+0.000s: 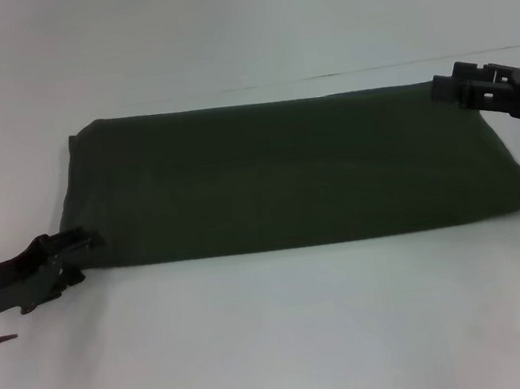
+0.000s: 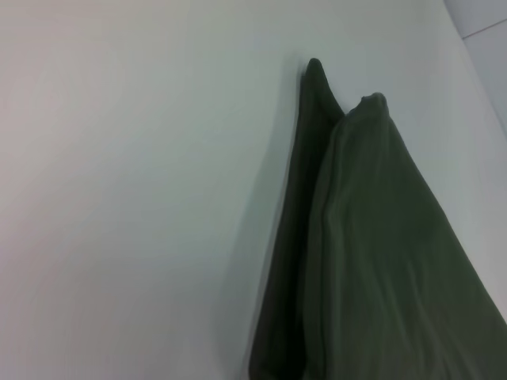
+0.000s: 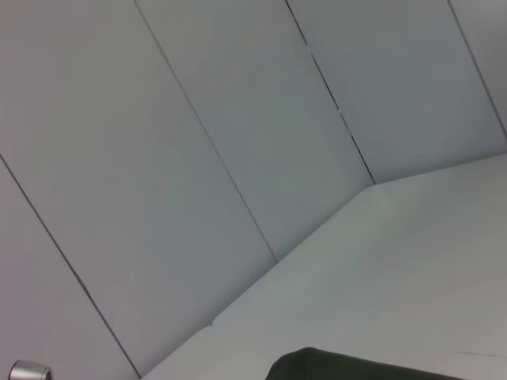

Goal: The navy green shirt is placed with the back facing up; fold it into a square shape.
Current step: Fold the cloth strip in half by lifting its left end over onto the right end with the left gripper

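Shirt axis: navy green shirt [image 1: 295, 171] runs 9-to-3 across the table.
Left gripper [image 1: 75, 248]: at 8, pinching the near-left corner.
Right gripper [image 1: 451, 87]: at 2, open and raised above the far-right corner.

Light is soft, even and fairly bright, probably from overhead, washing the white table [image 1: 278, 344] to a pale, faintly bluish tone with no hard glare. The navy green shirt [image 1: 295, 171] reads very dark in the head view, its folds barely separable, and casts only a thin shadow along its near edge. The left wrist view is slightly soft, with a diffuse shadow beside the cloth. Wall panels [image 3: 198, 119] look evenly grey.
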Controlling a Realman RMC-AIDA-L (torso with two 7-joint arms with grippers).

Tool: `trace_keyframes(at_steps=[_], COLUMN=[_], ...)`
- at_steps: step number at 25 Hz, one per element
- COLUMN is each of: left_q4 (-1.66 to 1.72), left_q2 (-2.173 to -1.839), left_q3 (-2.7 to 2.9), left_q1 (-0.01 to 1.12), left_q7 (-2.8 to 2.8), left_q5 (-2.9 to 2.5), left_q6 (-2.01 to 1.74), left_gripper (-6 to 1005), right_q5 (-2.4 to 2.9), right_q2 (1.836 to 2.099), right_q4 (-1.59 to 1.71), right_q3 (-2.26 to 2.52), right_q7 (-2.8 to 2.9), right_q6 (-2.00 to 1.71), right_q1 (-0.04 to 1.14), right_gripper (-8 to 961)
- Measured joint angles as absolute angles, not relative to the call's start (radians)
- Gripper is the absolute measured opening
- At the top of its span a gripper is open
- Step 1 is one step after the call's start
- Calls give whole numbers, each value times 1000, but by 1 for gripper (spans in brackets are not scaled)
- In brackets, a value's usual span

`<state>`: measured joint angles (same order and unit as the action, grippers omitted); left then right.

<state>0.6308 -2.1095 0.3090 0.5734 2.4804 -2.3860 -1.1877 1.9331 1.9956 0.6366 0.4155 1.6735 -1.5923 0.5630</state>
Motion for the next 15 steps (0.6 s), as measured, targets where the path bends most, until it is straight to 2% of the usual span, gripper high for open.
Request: trace_keyframes(at_steps=[15], left_q4=[616], left_q2=[-2104], left_q3=[319], left_q1=[593], left_q7=[2475], left_q5=[-2399], left_q6=[-1126], left_gripper=[726], right_q5=[1923], right_q2=[1996], right_q4=[637], right_q3=[416], right_q7=[1674], right_q6=[-1592], right_q1=[560], right_gripper=[940])
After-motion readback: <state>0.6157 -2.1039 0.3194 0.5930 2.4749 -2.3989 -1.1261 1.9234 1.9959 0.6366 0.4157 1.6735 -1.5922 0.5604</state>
